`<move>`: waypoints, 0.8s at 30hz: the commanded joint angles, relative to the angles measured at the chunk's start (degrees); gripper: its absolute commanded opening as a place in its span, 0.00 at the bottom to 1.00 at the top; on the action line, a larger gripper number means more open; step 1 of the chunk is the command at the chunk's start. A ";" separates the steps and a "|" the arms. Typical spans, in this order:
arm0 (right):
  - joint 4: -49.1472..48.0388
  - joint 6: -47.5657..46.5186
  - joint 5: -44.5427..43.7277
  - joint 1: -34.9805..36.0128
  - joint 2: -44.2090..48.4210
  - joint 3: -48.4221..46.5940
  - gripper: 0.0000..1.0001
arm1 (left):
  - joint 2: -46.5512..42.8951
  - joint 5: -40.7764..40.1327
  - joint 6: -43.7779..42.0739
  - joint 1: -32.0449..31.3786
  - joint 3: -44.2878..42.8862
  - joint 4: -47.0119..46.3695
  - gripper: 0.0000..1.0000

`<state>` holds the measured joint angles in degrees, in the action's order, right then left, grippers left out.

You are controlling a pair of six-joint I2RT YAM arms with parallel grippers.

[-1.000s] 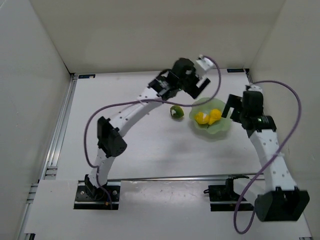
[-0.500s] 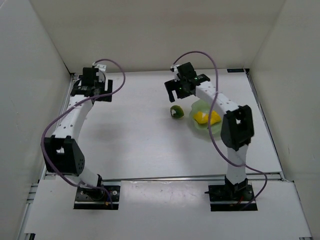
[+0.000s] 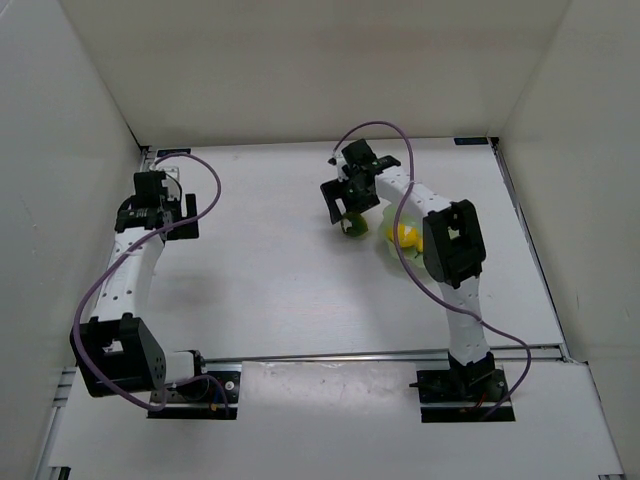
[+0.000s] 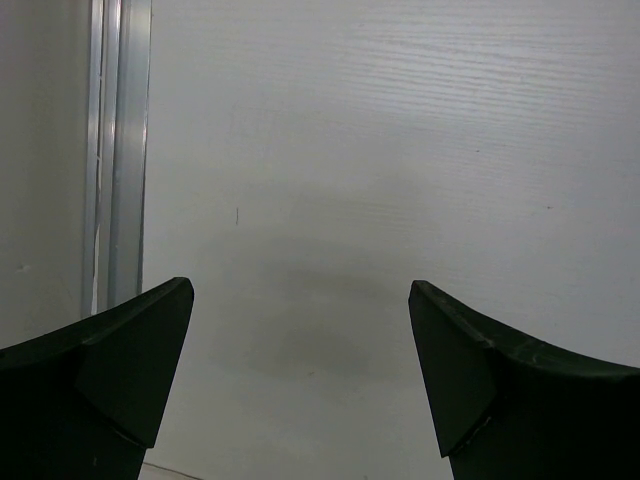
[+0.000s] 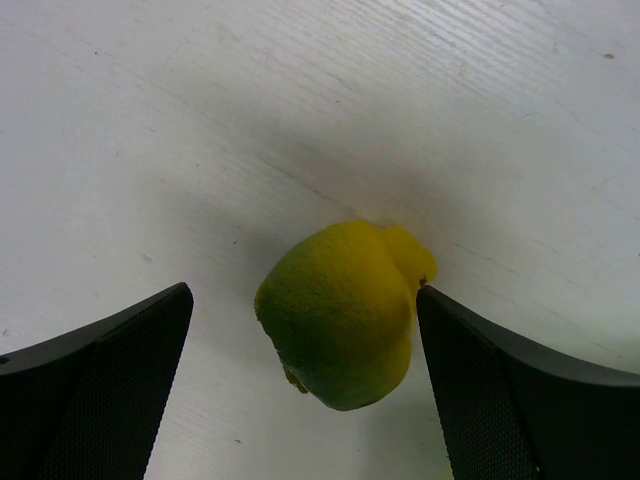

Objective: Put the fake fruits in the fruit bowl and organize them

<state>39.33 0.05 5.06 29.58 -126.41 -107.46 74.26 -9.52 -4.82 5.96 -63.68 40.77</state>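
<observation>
The right arm (image 3: 455,245) reaches forward, elbow folded just right of the green fruit (image 3: 352,226). Its wrist tips down, so the right gripper (image 3: 345,206) hangs over that fruit, jaws spread wide on either side. The left arm (image 3: 125,275) arches well left of the fruit. The left gripper (image 3: 158,222) gapes wide, facing down.

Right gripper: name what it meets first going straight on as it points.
Probably the green fruit, lying on the table right between the open fingers of the right gripper; nothing shows in front of it.
</observation>
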 commanded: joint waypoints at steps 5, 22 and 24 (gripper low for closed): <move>3.55 2.23 -0.48 1.00 -3.40 -1.52 0.76 | -0.17 1.61 0.78 1.95 -1.35 0.80 1.00; 5.93 7.14 -6.11 2.23 1.77 0.68 0.22 | 0.28 2.66 1.30 2.57 -4.00 2.38 1.00; 3.93 8.38 -5.32 2.23 6.86 0.67 0.21 | 0.27 2.66 1.30 2.57 -4.00 2.38 1.00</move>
<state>44.23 5.89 -1.06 31.59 -128.66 -106.19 76.29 -7.88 -3.99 8.19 -65.54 43.05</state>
